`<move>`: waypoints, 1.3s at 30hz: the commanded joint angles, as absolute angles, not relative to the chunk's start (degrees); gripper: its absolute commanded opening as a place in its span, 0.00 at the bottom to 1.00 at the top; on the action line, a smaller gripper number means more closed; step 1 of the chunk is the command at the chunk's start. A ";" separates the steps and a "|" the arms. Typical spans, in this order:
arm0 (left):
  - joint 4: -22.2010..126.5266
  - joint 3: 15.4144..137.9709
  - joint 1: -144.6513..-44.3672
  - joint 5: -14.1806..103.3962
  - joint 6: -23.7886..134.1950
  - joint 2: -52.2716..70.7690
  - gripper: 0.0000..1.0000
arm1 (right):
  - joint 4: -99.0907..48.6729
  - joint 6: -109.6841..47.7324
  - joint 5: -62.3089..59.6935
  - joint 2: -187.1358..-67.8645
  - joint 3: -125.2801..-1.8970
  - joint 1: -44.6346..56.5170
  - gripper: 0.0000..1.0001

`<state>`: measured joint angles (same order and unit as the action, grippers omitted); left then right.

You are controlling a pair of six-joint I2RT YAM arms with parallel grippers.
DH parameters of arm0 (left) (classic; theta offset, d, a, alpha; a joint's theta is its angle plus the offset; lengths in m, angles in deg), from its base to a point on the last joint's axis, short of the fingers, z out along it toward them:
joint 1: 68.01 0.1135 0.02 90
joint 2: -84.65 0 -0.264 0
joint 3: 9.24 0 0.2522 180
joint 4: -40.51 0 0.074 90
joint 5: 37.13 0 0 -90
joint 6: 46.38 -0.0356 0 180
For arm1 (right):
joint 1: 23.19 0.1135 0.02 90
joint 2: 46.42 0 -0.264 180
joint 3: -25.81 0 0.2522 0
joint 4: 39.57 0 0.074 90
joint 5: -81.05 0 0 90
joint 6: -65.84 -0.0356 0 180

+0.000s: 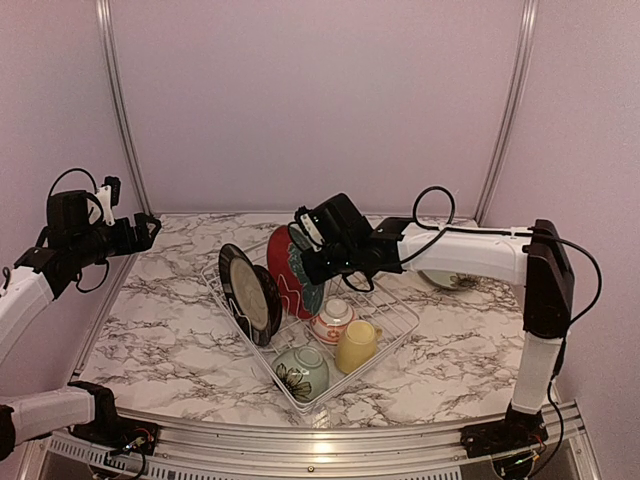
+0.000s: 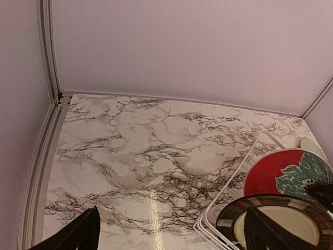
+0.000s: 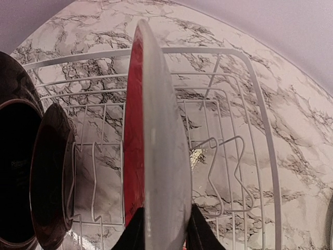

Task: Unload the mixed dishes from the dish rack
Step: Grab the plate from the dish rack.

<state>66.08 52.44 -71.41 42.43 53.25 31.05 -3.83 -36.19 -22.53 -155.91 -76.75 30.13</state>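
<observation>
While left jaws wide, empty, right jaws tight on red-and-teal plate.

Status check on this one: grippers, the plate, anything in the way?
Left gripper open, off to the side of the dish rack. Right gripper shut on red-and-teal plate rim, plate upright in rack. Black-rimmed plates close beside it, not touching.

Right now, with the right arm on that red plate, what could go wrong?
1. The right end effector pinches only the rim of the red-and-teal plate, so it could swing or slip when lifted.
2. The black-rimmed plates stand close beside it in the dish rack; a tilted lift might knock them.
</observation>
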 commanded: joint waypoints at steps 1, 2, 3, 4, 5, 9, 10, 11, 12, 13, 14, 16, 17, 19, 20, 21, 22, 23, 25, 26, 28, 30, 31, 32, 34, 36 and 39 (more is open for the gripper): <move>66.36 52.02 -71.67 42.57 52.95 30.36 0.99 | -2.73 -36.28 -23.09 -152.96 -79.96 30.94 0.22; 66.39 52.00 -71.62 42.71 52.95 30.34 0.99 | -2.88 -36.33 -23.04 -152.88 -80.05 31.00 0.20; 66.44 52.06 -71.66 42.79 52.88 30.26 0.99 | -2.87 -36.30 -23.02 -152.93 -80.18 31.08 0.18; 66.48 52.09 -71.66 42.84 52.87 30.24 0.99 | -2.74 -36.21 -22.98 -153.01 -80.44 31.12 0.16; 66.50 52.11 -71.67 42.91 52.81 30.24 0.99 | -2.65 -36.20 -23.01 -153.01 -80.73 31.13 0.14; 66.59 52.12 -71.61 43.08 52.74 30.34 0.99 | -1.19 -36.12 -23.97 -153.58 -82.46 31.21 0.04; 66.57 52.09 -71.61 43.11 52.76 30.34 0.99 | -0.79 -36.17 -24.24 -153.68 -82.97 31.28 0.02; 66.49 52.00 -71.66 43.00 52.76 30.34 0.99 | -0.46 -36.13 -24.63 -153.75 -83.31 31.38 0.00; 66.48 52.03 -71.65 42.97 52.71 30.33 0.99 | -0.22 -36.16 -24.82 -153.69 -83.64 31.39 0.00; 66.48 52.07 -71.64 42.90 52.76 30.27 0.99 | -0.04 -36.17 -25.08 -153.61 -83.86 31.49 0.00; 66.48 52.07 -71.67 42.89 52.72 30.21 0.99 | 0.28 -36.28 -25.38 -153.50 -84.25 31.60 0.00; 66.48 52.08 -71.67 42.85 52.74 30.09 0.99 | 0.46 -36.46 -25.63 -153.16 -84.89 31.86 0.00; 66.48 52.12 -71.63 42.91 52.72 30.08 0.99 | 0.43 -36.47 -25.87 -152.98 -85.24 31.90 0.00; 66.56 52.08 -71.67 43.08 52.73 30.07 0.99 | 0.66 -36.36 -26.02 -152.77 -86.21 32.19 0.00; 66.57 52.12 -71.64 43.35 52.74 30.00 0.99 | 0.99 -36.30 -26.16 -152.77 -87.02 32.31 0.00; 66.58 52.08 -71.65 43.53 52.76 29.97 0.99 | 1.51 -36.21 -26.43 -152.83 -87.87 32.51 0.00; 66.69 52.07 -71.63 43.69 52.69 29.98 0.99 | 2.02 -35.95 -26.66 -152.85 -88.82 32.57 0.00; 66.66 52.13 -71.67 43.90 52.63 29.94 0.99 | 2.47 -35.61 -26.80 -152.85 -89.64 32.74 0.00; 66.76 52.10 -71.66 44.16 52.55 29.82 0.99 | 2.79 -34.45 -27.83 -152.29 -90.65 32.80 0.00; 66.81 52.14 -71.64 44.19 52.56 29.66 0.99 | 2.51 -33.96 -28.74 -151.80 -90.55 32.79 0.00; 66.96 52.18 -71.64 44.12 52.54 29.56 0.99 | 1.27 -32.97 -30.29 -150.65 -90.03 32.75 0.00; 66.93 52.14 -71.72 44.13 52.50 29.70 0.99 | 0.25 -32.37 -30.93 -149.55 -89.78 32.78 0.00; 66.86 52.05 -71.65 44.21 52.50 29.72 0.99 | -0.07 -32.27 -30.91 -149.07 -89.69 32.75 0.00; 66.84 52.06 -71.68 44.32 52.50 29.72 0.99 | -0.46 -32.25 -30.65 -148.53 -89.61 32.78 0.00; 66.83 52.07 -71.64 44.29 52.50 29.53 0.99 | -1.45 -32.14 -29.59 -147.42 -89.20 32.77 0.00; 66.90 52.28 -71.63 44.16 52.40 29.29 0.99 | -2.76 -31.94 -28.68 -146.19 -88.47 32.80 0.00; 67.09 52.42 -71.67 44.47 52.38 29.19 0.99 | -4.19 -31.79 -28.62 -144.87 -87.60 32.78 0.00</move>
